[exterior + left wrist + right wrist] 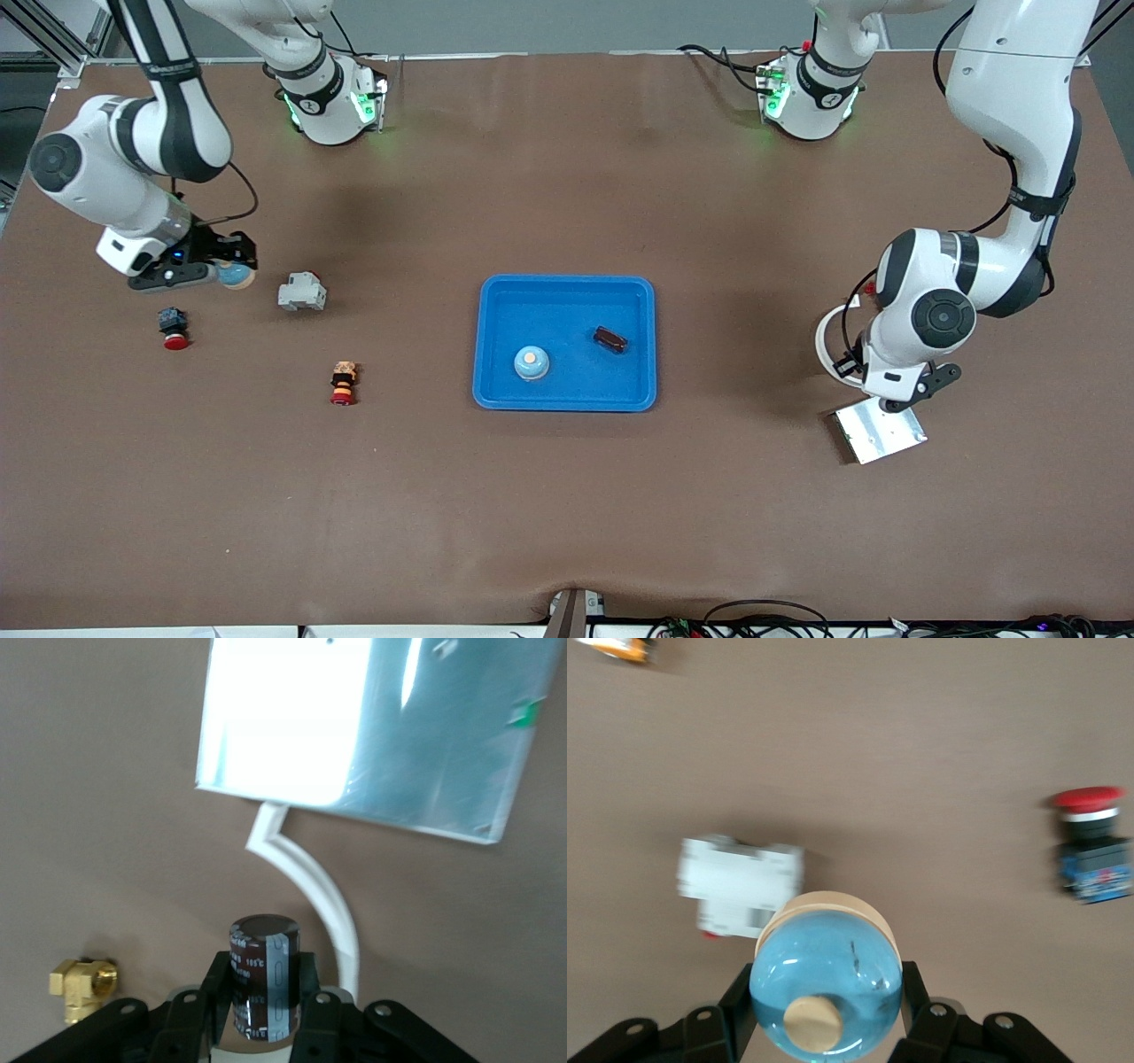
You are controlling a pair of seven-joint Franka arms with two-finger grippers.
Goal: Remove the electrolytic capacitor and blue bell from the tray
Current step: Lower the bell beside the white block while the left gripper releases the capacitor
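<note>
Right arm bent low toward its end of the tabletop, right end effector (826, 1014) clamped on a blue bell (826, 988), left arm folded down, left end effector (264, 997) gripping a dark capacitor (264, 974) upright

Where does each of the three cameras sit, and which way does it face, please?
Front view: high across the table, facing both arms and the tray.
Left wrist view: on the left arm, looking down past the left gripper shut on a capacitor.
Right wrist view: on the right arm, looking down past the right gripper shut on a bell.
Shared: front and right wrist views both show the grey block.
</note>
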